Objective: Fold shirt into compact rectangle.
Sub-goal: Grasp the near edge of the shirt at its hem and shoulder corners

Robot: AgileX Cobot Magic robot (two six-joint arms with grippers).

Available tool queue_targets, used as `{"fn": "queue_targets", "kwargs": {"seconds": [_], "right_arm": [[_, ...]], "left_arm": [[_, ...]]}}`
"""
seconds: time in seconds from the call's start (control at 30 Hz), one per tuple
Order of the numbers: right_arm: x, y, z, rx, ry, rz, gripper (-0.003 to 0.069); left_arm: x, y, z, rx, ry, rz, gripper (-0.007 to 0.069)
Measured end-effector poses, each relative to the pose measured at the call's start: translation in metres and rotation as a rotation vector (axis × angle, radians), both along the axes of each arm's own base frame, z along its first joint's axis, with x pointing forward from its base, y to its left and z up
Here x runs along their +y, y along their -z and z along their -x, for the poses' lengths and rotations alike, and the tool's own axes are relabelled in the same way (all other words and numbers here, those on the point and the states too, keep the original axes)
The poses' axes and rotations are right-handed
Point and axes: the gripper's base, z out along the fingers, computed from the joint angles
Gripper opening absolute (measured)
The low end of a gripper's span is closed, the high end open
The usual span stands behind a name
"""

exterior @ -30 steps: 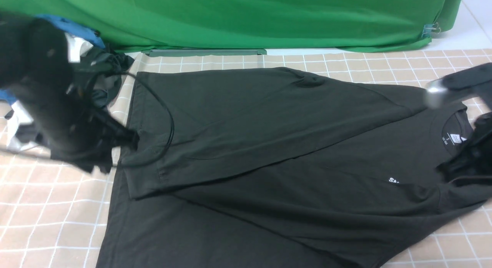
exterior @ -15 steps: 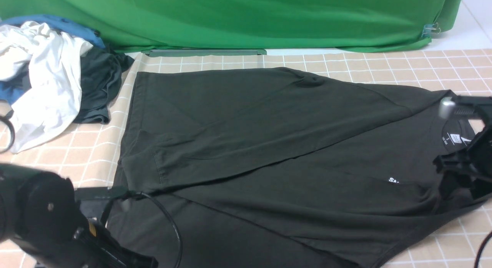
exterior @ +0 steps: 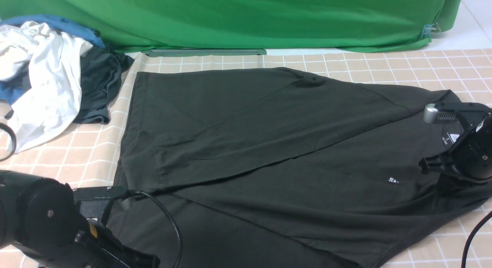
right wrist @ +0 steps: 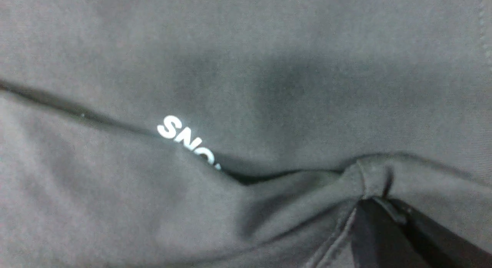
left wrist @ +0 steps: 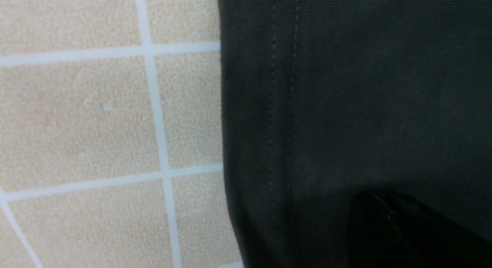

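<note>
Checked tablecloth (exterior: 57,222) bearing partly folded shirt (exterior: 269,145): left gripper (left wrist: 369,200) closed over shirt's hem (left wrist: 284,106); right gripper (right wrist: 369,200) clamped on shirt beside its print (right wrist: 188,141).

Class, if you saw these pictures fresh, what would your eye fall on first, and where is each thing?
The big black shirt dominates, spread across the middle of the checked tablecloth, one sleeve folded across it. Behind it hangs a bright green backdrop, and a heap of white, blue and dark clothes lies at the far left. The right gripper pinches a ridge of the shirt beside its white print.
</note>
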Motion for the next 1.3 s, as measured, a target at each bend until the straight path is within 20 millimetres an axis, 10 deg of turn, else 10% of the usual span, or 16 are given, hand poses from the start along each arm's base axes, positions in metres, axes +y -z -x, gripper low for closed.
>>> {"fn": "queue_targets", "kwargs": {"seconds": [0.37, 0.7, 1.1, 1.3], "right_arm": [[-0.032, -0.024, 0.017, 0.040, 0.083, 0.034, 0.0037], [0.018, -0.041, 0.034, 0.127, -0.087, 0.007, 0.0099], [0.078, -0.058, 0.044, 0.006, -0.295, 0.006, 0.0122], [0.079, -0.058, 0.043, -0.009, -0.298, 0.005, 0.0123]], "left_arm": [[0.001, 0.000, 0.002, 0.023, 0.008, -0.011, 0.0019], [0.012, 0.001, 0.010, 0.107, -0.021, -0.135, 0.0037], [0.014, 0.009, 0.013, 0.068, -0.052, -0.126, 0.0548], [0.014, 0.012, 0.016, 0.034, -0.055, -0.099, 0.0532]]}}
